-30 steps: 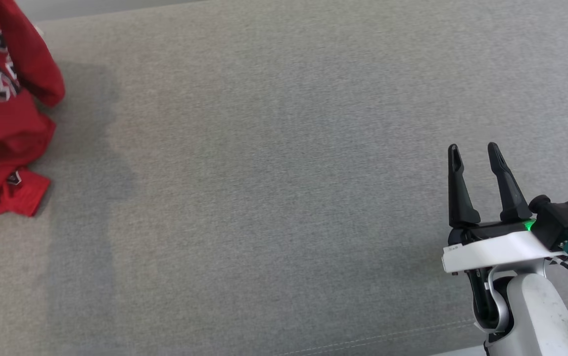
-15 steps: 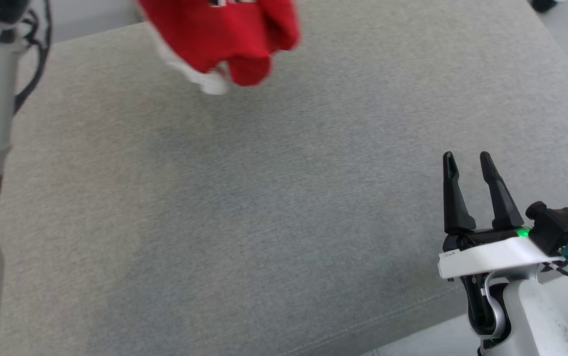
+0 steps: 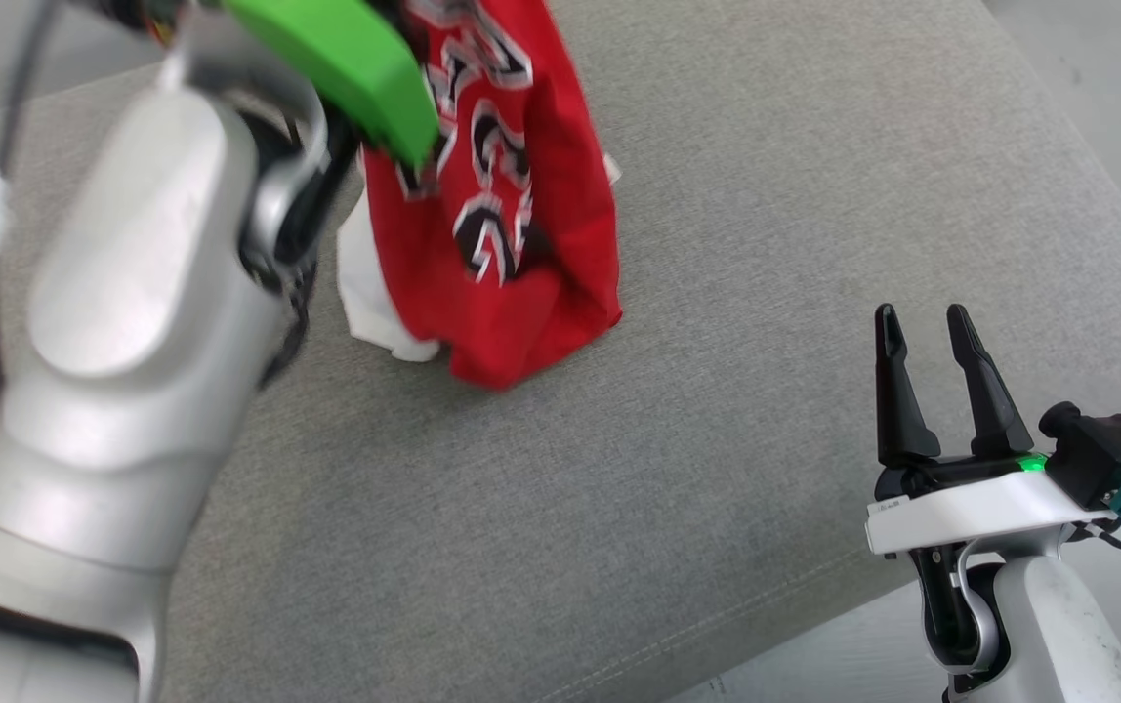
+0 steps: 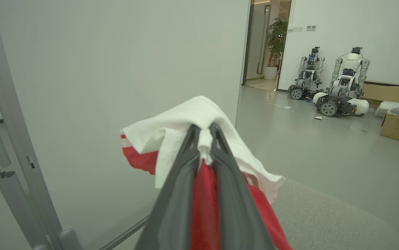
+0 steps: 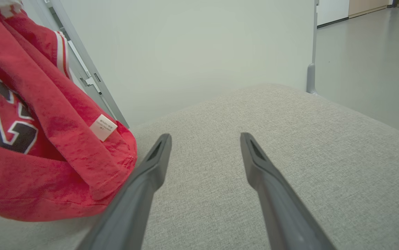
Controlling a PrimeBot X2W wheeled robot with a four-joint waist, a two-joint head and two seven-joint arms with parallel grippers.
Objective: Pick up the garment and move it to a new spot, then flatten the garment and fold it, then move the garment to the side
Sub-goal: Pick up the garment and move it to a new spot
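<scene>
Red jersey (image 3: 512, 244) with black-and-white numerals and a white lining hangs bunched from the left claw (image 4: 204, 126), whose fingers are clamped on its fabric, above the far part of the grey fabric cushion (image 3: 717, 439). Well apart, near the cushion's front right edge, the right claw (image 3: 920, 314) stands spread and empty.

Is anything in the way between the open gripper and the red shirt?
No, nothing visible. Only bare grey cushion lies between the right gripper and the red shirt, which hangs from the left gripper, shut on it.
</scene>
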